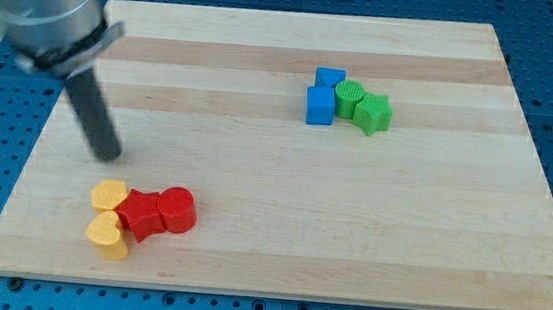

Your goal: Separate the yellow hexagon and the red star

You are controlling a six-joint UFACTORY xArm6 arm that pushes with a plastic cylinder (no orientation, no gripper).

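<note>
Hovering at the view's left, my tip [108, 153] is resting on bare wood, touching no block; being a plain rod, it is holding nothing and has nothing to open or close. It is sitting just above the yellow hexagon [108, 196] in the view, with a small strip of board between them.

That hexagon is lying at the top left of a tight cluster near the board's bottom left corner. Its right side is pressing against the red star [141, 213], so the two are still touching. Below the hexagon, a yellow heart [106, 232] is leaning against the star's lower left, and a red cylinder [178, 210] is sitting against the star's right side.

Well apart, toward the view's upper right, a second cluster is sitting together: a blue cube [320, 106], a blue block [330, 78] behind it whose shape I cannot make out, a green cylinder [349, 98] and a green star [371, 113].

No writing or labels are showing anywhere. The wooden board [281, 216] is offering wide open room between the clusters and along its right half, while the yellow heart is lying close to the bottom edge.
</note>
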